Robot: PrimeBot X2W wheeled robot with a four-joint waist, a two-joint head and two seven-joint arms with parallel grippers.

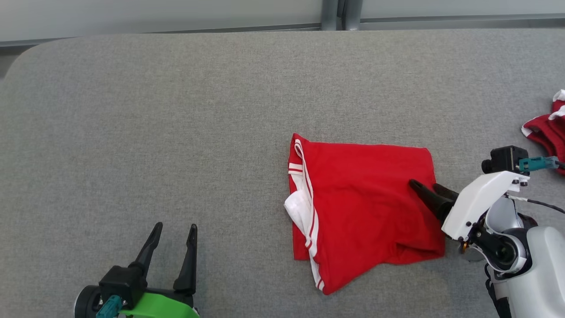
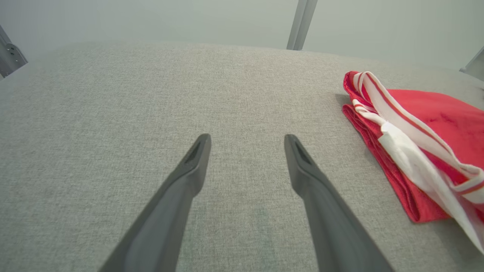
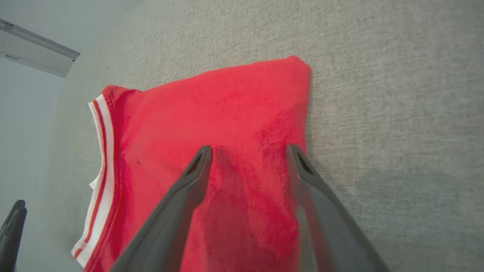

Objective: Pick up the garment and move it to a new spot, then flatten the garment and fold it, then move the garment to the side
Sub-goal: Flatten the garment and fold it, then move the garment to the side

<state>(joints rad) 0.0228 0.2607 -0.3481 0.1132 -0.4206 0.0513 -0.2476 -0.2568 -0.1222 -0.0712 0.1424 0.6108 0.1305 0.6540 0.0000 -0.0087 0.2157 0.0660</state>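
The garment (image 1: 366,207) is red with white-and-red striped trim and lies folded into a rough rectangle on the grey table (image 1: 176,110), right of centre. My right gripper (image 1: 426,187) hovers over its right edge, open, with nothing between the fingers; in the right wrist view the red garment (image 3: 211,113) spreads under the open right gripper (image 3: 247,151). My left gripper (image 1: 174,232) hovers open at the lower left, well clear of the cloth. From the left wrist, the open left gripper (image 2: 245,141) points over bare table, and the garment (image 2: 427,128) sits to its right.
Another red and white piece of cloth (image 1: 547,128) lies at the table's right edge. The table's rounded far edge meets a pale wall (image 1: 176,13) with a grey post (image 1: 335,13). Bare grey surface (image 1: 154,132) stretches across the left half.
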